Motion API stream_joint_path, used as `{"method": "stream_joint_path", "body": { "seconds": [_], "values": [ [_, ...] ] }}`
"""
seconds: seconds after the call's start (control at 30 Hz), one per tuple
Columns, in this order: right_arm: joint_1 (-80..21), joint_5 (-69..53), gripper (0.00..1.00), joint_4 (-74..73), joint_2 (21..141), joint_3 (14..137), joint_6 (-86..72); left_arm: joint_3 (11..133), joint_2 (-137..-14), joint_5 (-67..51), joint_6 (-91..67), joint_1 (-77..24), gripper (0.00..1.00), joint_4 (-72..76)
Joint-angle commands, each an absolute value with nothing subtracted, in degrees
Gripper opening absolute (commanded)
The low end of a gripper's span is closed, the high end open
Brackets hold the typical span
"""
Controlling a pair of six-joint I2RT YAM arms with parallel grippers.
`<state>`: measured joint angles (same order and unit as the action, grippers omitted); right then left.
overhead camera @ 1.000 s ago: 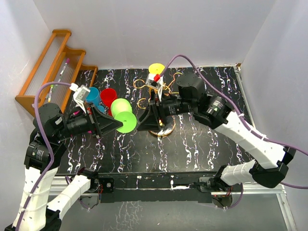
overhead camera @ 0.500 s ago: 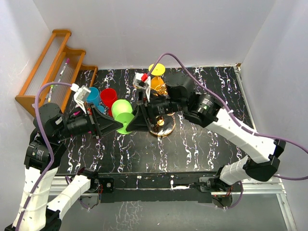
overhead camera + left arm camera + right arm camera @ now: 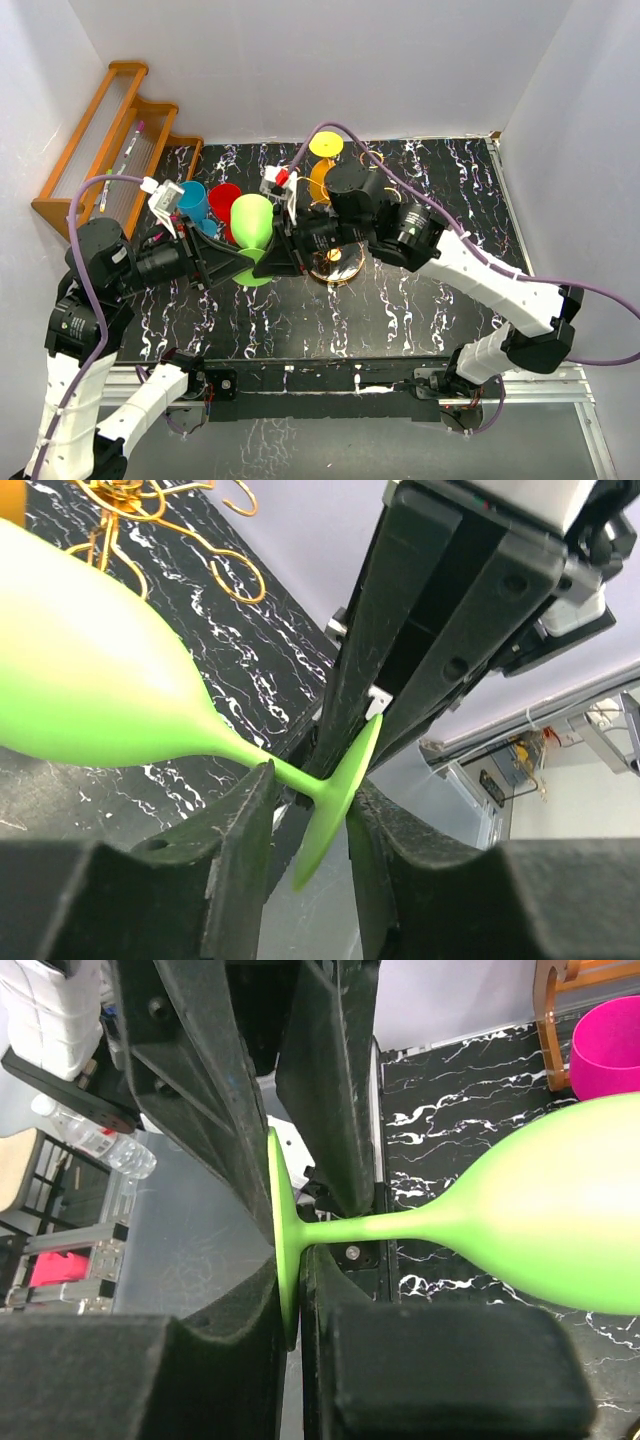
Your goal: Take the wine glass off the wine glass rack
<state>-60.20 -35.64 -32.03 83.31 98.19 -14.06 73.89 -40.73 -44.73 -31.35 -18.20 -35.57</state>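
A green wine glass (image 3: 251,222) is held off the table at centre left, with its foot (image 3: 256,277) low. My right gripper (image 3: 270,262) is shut on the foot's rim; in the right wrist view (image 3: 292,1265) the disc (image 3: 281,1230) is pinched between the pads. My left gripper (image 3: 240,267) is open, with its fingers on either side of the same foot (image 3: 335,800) and a gap showing. The gold wine glass rack (image 3: 336,268) stands behind my right arm, mostly hidden. Its looped arms (image 3: 150,515) show in the left wrist view. An orange glass (image 3: 320,180) with a yellow foot hangs on it.
A blue cup (image 3: 193,200) and a red cup (image 3: 224,199) stand just behind the green glass. A stepped wooden shelf (image 3: 108,140) is at the back left. A pink cup (image 3: 606,1055) shows in the right wrist view. White walls close in the table.
My right arm has moved left to the green glass. The glass has swung from tilted to more upright, and its foot still sits between my left fingers. The left arm has barely moved.
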Motion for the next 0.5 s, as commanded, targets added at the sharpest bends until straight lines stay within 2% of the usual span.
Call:
{"method": "stream_joint_path", "body": {
  "seconds": [0.0, 0.23, 0.47],
  "values": [
    [-61.99, -30.24, 0.08, -28.65, 79.85, 96.06, -9.43, 78.43, -40.85, -36.42, -33.11, -18.37, 0.35, -39.64],
    [-66.96, -15.83, 0.08, -24.84, 72.34, 82.16, 3.33, 86.60, -41.58, -24.43, -37.94, -18.37, 0.38, -49.84],
    [-84.01, 4.09, 0.08, -15.52, 65.42, 66.59, 22.52, 88.53, -45.08, -23.86, -39.65, -18.40, 0.39, -58.77]
  ]
}}
